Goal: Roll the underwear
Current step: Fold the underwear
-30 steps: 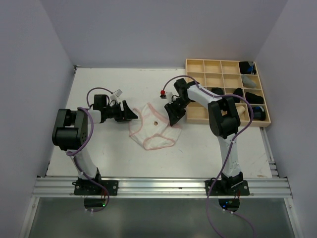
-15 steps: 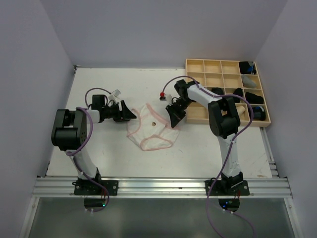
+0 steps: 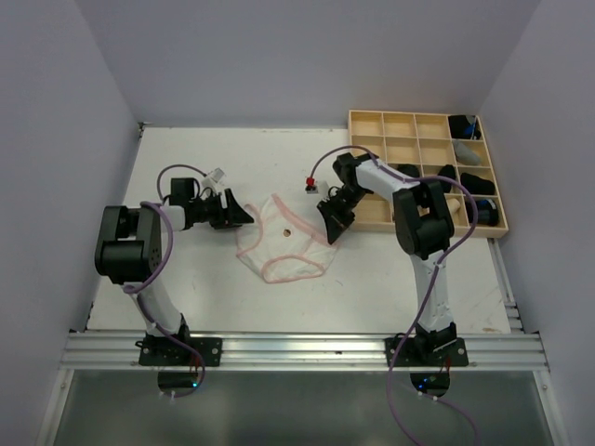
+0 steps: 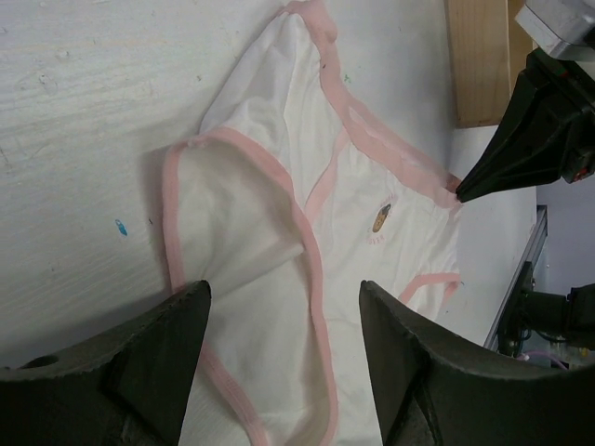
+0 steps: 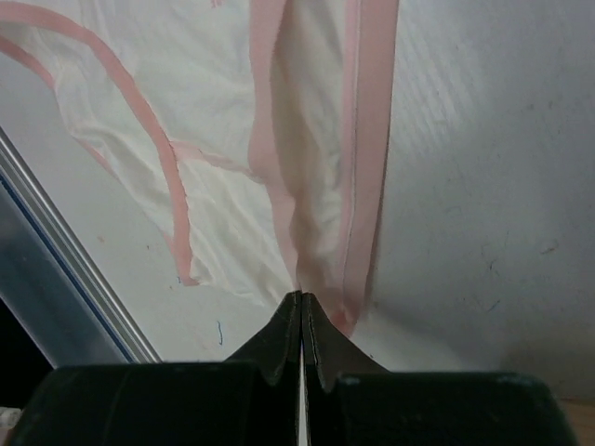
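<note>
The whitish underwear [image 3: 279,243] with pink edging lies spread flat on the white table between my two arms. My left gripper [image 3: 244,216] is open at its left edge; in the left wrist view the two fingers [image 4: 139,372] straddle the cloth [image 4: 279,214] at a pink leg opening. My right gripper [image 3: 330,228] is shut, its tips pinching the right corner of the waistband [image 5: 321,186]. That gripper also shows in the left wrist view [image 4: 457,193]. Black rolled underwear [image 3: 479,183] sits in the tray's right-hand cells.
The pale wooden grid tray [image 3: 400,125] stands at the back right, just beyond my right gripper. A small red and white connector [image 3: 310,183] hangs on a cable near the right wrist. Grey walls enclose the table on three sides.
The underwear has slid a little to the left and my left gripper has drawn back left. My right gripper has shifted slightly right, staying at the cloth's right corner.
</note>
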Controlling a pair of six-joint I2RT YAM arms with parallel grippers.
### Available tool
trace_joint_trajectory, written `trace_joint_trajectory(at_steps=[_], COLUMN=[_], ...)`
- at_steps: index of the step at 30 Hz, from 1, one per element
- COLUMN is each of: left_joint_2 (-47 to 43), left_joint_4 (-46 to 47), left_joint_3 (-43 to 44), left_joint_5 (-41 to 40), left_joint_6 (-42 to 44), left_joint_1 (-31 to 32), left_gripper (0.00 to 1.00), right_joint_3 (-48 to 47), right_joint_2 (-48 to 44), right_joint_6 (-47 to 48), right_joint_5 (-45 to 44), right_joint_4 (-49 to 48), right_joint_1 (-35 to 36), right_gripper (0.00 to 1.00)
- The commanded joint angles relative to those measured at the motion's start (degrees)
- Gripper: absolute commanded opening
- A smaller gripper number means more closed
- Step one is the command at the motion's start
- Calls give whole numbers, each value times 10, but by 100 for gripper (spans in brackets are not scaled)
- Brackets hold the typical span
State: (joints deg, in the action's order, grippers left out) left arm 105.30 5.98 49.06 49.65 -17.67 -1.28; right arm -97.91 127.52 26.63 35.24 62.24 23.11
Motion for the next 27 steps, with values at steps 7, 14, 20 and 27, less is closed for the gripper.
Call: trace_joint_trajectory(at_steps=[7, 14, 20, 27], left_joint_2=[3, -17, -28, -117], left_joint_4=[-87, -96, -121, -134], left_joint_3=[-20, -34, -44, -43], left_joint_5=[-69, -66, -62, 26], left_joint_6=[48, 64, 104, 174], left_joint_1=[-14, -14, -14, -14], left_gripper=[71, 71, 71, 73], right_joint_3=[38, 27, -18, -44], right_joint_2=[-46, -33, -25, -31], right_joint_6=[-6, -37, -61, -57], right_joint_5=[-38, -40, -18, 1], right_joint_4=[-14, -38, -44, -29], right_joint_1=[-27, -25, -18, -16], right_gripper=[0, 0, 0, 13])
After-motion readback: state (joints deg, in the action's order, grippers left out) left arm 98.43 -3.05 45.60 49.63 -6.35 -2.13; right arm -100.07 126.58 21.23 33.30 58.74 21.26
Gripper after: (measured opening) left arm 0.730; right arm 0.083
